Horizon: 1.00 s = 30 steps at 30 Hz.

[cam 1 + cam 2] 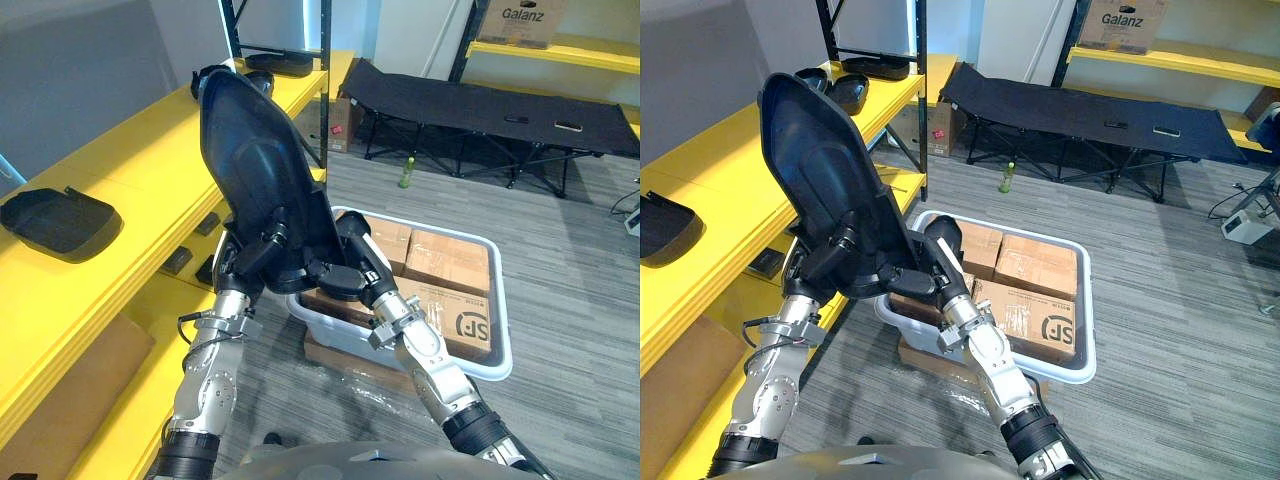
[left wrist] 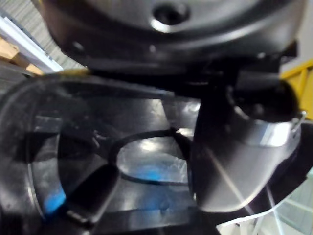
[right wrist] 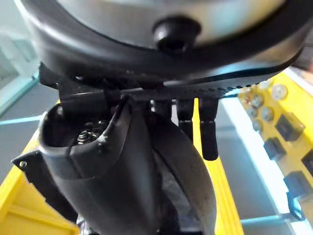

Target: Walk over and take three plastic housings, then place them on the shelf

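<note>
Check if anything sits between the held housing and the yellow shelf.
Nothing visible does. The housing, gripped by the left hand and right hand, stands beside the shelf, whose top is bare between the near housing and the far housings.

The upper yellow shelf point(image 1: 120, 170) is found bare along its middle stretch, between one black housing point(image 1: 60, 222) at the near end and further housings point(image 1: 280, 62) beside the black upright post point(image 1: 325, 90). That stretch is fronted by the large housing point(image 1: 255, 150), gripped low by the left hand point(image 1: 250, 255) and right hand point(image 1: 335, 275). The lower shelf point(image 1: 150, 305) is partly taken by small black parts point(image 1: 175, 260). To the right, a white bin point(image 1: 500, 310) of cardboard boxes point(image 1: 450, 260) occupies the floor point(image 1: 580, 300), which lies open beyond it.
</note>
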Tool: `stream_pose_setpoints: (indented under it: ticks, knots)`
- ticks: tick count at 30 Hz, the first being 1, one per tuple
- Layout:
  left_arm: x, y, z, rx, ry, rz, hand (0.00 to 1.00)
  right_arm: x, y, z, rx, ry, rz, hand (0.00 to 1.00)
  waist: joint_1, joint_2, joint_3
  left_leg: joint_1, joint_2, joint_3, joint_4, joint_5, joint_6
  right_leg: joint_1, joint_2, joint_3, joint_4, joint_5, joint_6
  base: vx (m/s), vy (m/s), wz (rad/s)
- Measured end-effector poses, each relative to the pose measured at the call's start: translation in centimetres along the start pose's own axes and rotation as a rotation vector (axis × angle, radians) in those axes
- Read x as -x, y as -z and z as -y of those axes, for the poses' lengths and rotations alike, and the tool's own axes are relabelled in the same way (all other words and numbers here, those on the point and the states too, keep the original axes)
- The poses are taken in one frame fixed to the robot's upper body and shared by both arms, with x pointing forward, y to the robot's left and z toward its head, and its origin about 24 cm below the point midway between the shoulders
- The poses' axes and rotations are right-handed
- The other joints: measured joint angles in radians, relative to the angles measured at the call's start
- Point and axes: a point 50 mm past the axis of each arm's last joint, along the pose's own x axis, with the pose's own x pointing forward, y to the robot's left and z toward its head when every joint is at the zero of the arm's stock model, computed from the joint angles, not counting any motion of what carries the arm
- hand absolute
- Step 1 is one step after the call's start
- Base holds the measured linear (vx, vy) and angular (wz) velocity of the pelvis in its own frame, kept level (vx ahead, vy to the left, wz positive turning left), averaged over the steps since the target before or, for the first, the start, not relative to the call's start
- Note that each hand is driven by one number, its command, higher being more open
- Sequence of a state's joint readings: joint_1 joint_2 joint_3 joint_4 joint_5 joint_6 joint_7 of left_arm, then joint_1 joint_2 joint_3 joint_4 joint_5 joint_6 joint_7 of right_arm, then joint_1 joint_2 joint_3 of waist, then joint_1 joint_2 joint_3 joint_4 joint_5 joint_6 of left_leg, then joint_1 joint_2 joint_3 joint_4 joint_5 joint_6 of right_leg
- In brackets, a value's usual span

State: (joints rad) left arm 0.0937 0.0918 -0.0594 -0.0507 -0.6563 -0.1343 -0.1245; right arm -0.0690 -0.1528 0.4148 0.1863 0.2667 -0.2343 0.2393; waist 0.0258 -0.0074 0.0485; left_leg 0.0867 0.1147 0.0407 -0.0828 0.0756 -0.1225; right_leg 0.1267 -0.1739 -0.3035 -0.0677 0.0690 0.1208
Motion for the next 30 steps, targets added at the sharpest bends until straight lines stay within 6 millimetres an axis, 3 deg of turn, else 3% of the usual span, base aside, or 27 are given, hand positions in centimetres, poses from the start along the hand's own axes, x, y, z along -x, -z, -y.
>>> stream_pose_setpoints:
  ticks: [6,8,12,17,21,25,30]
  knots:
    - [0.0,-0.4,-0.2,-0.194,-0.145,0.056,0.00,0.4,0.9,0.0,-0.112,-0.003,-0.040,1.00,0.004,-0.013,0.002,0.000,0.000,-0.014,0.000,0.000,-0.001,0.010,0.001,-0.016,0.000,-0.004,-0.003,0.00,0.000,0.08]
    - [0.2,-1.1,-0.8,-0.336,-0.256,0.108,0.00,0.5,1.1,-0.4,-0.151,-0.022,-0.039,1.00,0.005,-0.014,0.002,0.000,0.001,-0.015,0.000,0.000,-0.001,0.011,0.002,-0.018,0.000,-0.006,-0.005,-0.01,-0.002,0.02]
    - [0.6,-2.2,-2.2,-0.456,-0.458,0.181,0.00,0.7,0.9,-0.5,-0.153,-0.012,-0.023,1.00,0.004,-0.018,0.005,-0.001,0.002,-0.015,0.000,-0.001,-0.002,0.011,0.002,-0.018,-0.001,-0.007,-0.006,0.00,0.000,0.00]
    - [1.7,-3.8,-3.9,-0.574,-0.695,0.287,0.00,2.1,-0.4,1.2,-0.157,0.093,0.061,1.00,0.013,-0.026,0.006,-0.010,0.002,-0.010,0.000,-0.001,-0.002,-0.002,0.002,-0.013,-0.001,-0.005,-0.003,0.00,0.000,-0.03]
    - [2.7,-5.4,-5.5,-0.608,-0.843,0.372,0.00,4.5,-1.6,3.9,-0.159,0.234,0.131,1.00,0.007,-0.032,0.009,-0.009,0.002,-0.002,0.000,-0.005,-0.002,-0.005,0.002,-0.005,-0.001,-0.006,-0.003,0.00,0.000,-0.04]
    - [3.1,-6.1,-5.7,-0.585,-0.844,0.436,0.00,6.8,-0.9,5.4,-0.162,0.346,0.108,1.00,-0.003,-0.038,0.015,-0.007,0.002,0.009,0.000,-0.011,-0.002,-0.008,0.001,0.006,-0.001,-0.007,-0.002,0.00,0.000,-0.07]
    - [3.7,-6.6,-4.2,-0.446,-0.690,0.471,0.00,8.2,0.0,5.5,-0.181,0.433,0.073,1.00,-0.019,-0.037,0.020,-0.007,0.002,0.022,0.000,-0.013,-0.003,-0.015,0.001,0.021,0.001,-0.006,-0.002,-0.01,-0.001,-0.09]
